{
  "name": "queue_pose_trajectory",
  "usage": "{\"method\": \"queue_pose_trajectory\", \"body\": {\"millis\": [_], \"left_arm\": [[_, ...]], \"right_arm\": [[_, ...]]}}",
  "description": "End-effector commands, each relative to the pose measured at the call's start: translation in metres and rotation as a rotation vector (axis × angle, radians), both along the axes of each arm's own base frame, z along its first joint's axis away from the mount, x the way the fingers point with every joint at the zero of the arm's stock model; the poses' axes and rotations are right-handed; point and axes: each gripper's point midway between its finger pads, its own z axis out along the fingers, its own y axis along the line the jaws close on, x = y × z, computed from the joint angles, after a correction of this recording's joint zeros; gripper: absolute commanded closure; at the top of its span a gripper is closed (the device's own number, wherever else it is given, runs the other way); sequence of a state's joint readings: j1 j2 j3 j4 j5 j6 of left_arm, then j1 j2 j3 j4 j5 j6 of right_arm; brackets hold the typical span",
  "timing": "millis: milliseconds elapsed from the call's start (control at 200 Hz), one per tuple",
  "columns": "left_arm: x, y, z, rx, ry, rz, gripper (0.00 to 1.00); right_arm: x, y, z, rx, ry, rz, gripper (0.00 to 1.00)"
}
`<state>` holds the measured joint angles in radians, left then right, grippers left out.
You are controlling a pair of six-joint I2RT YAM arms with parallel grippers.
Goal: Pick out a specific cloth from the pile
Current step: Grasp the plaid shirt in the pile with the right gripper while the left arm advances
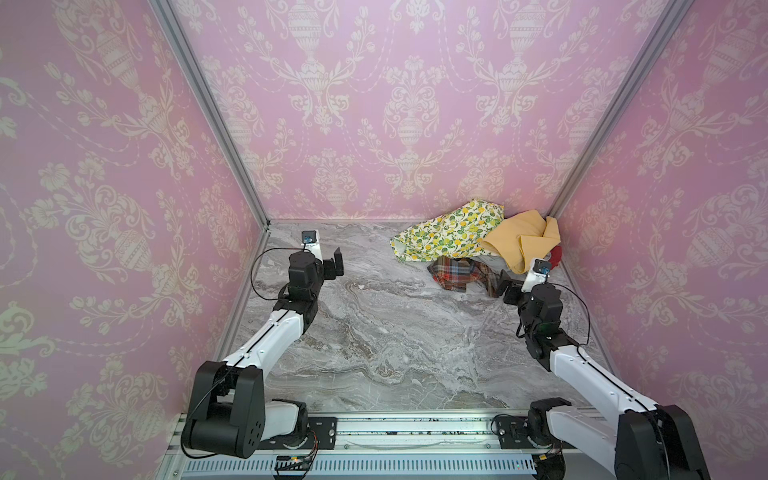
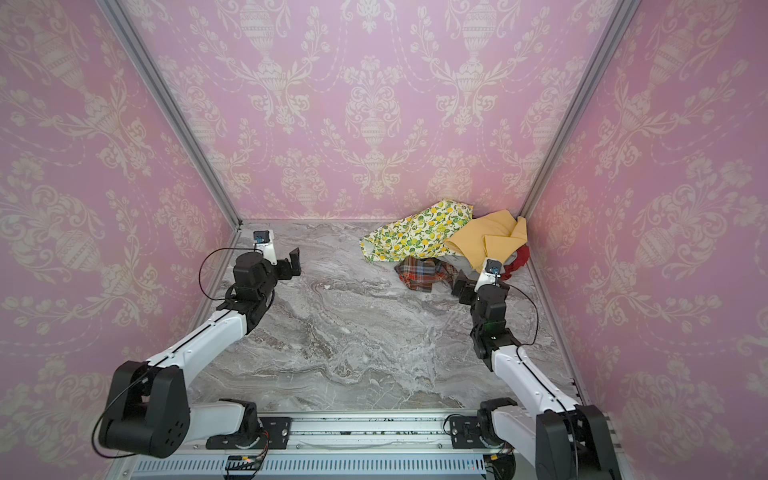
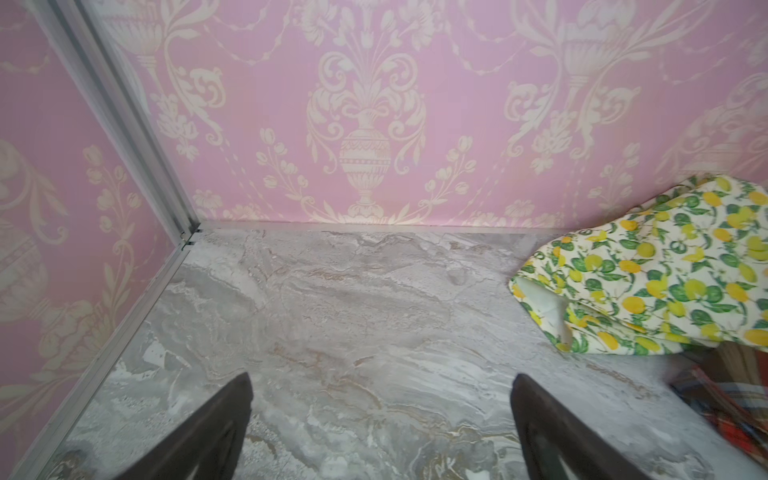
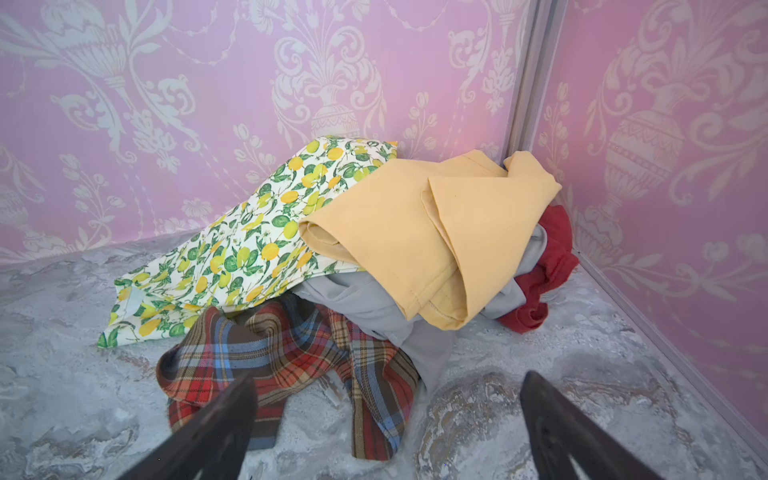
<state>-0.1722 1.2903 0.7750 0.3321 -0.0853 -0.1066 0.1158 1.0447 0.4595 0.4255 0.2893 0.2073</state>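
Plaid cloth: brown/red-orange/blue checks, crumpled, at pile front, partly under lemon-print cloth. Left pincer & right pincer apart, empty.

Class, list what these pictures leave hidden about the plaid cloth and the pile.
1. Right wrist view: plaid cloth, far part tucked under lemon-print cloth and grey cloth.
2. Same view: dark red cloth partly hidden behind mustard cloth.
3. Left wrist view: plaid cloth cut off by the frame edge.
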Motion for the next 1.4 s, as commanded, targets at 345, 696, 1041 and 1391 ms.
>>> {"method": "queue_pose_trajectory", "body": {"millis": [345, 696, 1041, 1391], "left_arm": [[-0.063, -0.158, -0.005, 0.029, 0.22, -0.577, 0.01], [-0.099, -0.211, -0.024, 0.092, 0.291, -0.767, 0.01], [-0.107, -0.216, -0.026, 0.088, 0.295, -0.805, 0.01], [-0.11, -0.216, -0.023, 0.097, 0.278, -0.817, 0.01]], "right_arm": [[0.003, 0.025, -0.045, 0.123, 0.388, 0.027, 0.13], [0.026, 0.039, -0.093, 0.18, 0.572, 0.036, 0.18], [0.058, 0.052, -0.128, 0.298, 0.64, -0.005, 0.06], [0.082, 0.053, -0.157, 0.264, 0.717, -0.052, 0.0]]}}
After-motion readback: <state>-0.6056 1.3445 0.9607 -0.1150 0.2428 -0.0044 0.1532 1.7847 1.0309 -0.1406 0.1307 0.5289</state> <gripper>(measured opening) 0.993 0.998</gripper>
